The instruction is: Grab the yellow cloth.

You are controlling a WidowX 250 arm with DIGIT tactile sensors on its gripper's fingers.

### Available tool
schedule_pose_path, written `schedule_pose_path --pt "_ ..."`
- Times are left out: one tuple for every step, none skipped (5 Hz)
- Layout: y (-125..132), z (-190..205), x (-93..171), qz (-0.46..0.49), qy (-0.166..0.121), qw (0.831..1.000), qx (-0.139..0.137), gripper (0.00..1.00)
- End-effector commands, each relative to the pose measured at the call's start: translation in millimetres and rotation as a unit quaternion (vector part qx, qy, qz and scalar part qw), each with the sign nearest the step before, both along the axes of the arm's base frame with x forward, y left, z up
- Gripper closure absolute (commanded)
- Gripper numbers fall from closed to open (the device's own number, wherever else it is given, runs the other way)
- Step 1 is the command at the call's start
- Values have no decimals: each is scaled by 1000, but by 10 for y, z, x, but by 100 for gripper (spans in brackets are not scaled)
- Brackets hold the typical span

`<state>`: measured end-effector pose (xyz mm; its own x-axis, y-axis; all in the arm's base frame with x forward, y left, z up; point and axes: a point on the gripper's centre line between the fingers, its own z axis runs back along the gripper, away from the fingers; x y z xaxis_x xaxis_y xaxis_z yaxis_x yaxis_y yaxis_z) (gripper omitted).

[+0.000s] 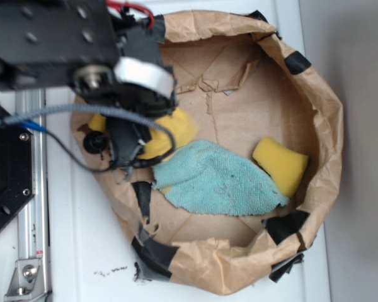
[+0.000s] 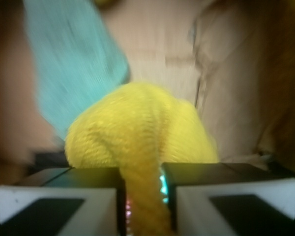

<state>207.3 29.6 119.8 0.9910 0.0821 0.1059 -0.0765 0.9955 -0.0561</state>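
The yellow cloth (image 2: 137,132) bulges just ahead of my gripper (image 2: 143,196), and a pinched fold of it runs down between the two fingers (image 2: 83,196), which are shut on it. In the exterior view the yellow cloth (image 1: 179,129) shows at the left inside of the paper bag, mostly covered by my arm, with the gripper (image 1: 123,148) over its left part. Its lower edge lies against the teal cloth.
A teal cloth (image 1: 217,179) lies spread in the bag's middle, also in the wrist view as the teal cloth (image 2: 69,64). A thick yellow sponge (image 1: 280,165) rests at the right. The brown paper bag (image 1: 321,119) with black tape rings everything on a white table (image 1: 82,251).
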Motion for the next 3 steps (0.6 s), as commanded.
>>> schedule_pose_path --pt "-252 606 339 40 12 999 -12 100" --pt "-278 551 411 49 -6 998 -26 100" --pt "-292 409 439 46 -5 999 -26 100"
